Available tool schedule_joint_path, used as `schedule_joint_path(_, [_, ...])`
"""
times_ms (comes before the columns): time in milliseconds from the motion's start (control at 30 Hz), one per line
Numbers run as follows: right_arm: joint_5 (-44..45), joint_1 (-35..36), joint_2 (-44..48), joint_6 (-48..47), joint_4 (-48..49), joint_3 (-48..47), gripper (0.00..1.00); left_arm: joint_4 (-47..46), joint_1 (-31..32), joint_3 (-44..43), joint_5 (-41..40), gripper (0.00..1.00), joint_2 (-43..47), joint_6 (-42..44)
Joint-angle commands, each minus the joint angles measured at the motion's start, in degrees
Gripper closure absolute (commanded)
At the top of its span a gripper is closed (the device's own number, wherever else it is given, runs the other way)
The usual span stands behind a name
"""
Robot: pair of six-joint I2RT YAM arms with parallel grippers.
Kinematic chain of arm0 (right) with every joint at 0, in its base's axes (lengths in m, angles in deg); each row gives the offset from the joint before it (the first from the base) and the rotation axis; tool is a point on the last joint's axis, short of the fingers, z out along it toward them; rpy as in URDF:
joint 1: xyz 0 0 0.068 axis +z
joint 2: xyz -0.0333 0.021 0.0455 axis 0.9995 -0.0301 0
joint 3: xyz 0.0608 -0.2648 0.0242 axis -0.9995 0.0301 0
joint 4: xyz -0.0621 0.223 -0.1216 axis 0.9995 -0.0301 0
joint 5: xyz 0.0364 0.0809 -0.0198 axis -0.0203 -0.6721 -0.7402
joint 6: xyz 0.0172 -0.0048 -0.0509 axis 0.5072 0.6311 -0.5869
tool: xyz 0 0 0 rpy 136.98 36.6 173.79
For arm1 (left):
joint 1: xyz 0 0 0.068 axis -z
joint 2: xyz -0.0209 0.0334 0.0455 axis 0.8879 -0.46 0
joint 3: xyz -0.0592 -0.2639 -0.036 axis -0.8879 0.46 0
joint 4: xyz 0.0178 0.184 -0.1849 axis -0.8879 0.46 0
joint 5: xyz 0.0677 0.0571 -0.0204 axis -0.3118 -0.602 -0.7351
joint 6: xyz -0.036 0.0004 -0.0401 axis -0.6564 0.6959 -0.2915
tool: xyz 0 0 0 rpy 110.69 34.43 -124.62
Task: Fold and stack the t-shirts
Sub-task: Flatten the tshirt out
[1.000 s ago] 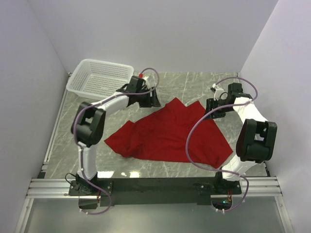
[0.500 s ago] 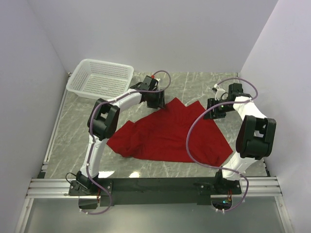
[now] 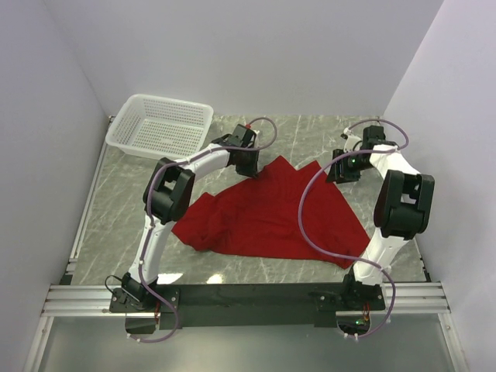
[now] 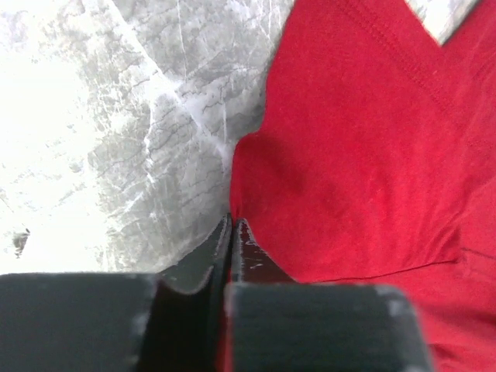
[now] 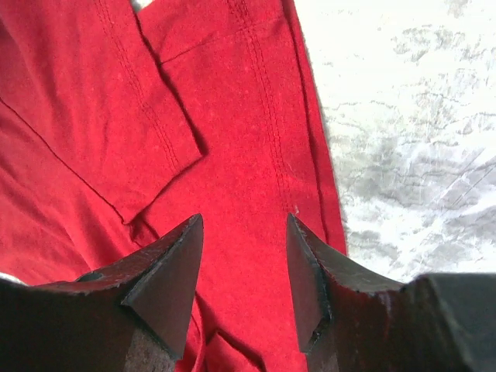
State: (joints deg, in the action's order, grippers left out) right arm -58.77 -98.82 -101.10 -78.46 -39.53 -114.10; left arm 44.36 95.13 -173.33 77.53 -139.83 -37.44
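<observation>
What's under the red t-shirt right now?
Only the grey marbled table shows around the t-shirt. Its crumpled layers cover whatever lies beneath, so nothing more can be told. The left gripper is shut on its far edge.

The t-shirt (image 3: 271, 213) is spread mid-table (image 3: 124, 201), the basket (image 3: 161, 124) is set at the far-left corner, and the left gripper (image 3: 251, 166) and right gripper (image 3: 344, 172) are positioned at the t-shirt's far edge.
</observation>
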Motion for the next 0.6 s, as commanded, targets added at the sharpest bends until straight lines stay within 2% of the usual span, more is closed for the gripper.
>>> schedule_joint_path(0, [0.7, -0.4, 0.1, 0.0, -1.0, -2.6, 0.46, -1.2, 0.2, 1.0, -1.8, 0.99, 4.2, 0.4])
schedule_joint_path(233, [1.2, -1.1, 6.8, -12.8, -8.3, 0.7, 0.44, -6.4, -0.7, 10.4, -5.7, 0.99, 17.9, -1.1])
schedule_joint_path(567, [-0.1, -1.6, 11.2, -16.2, -10.4, 5.8, 0.44, -9.4, -2.2, 22.1, -1.8, 0.99, 24.8, -2.2])
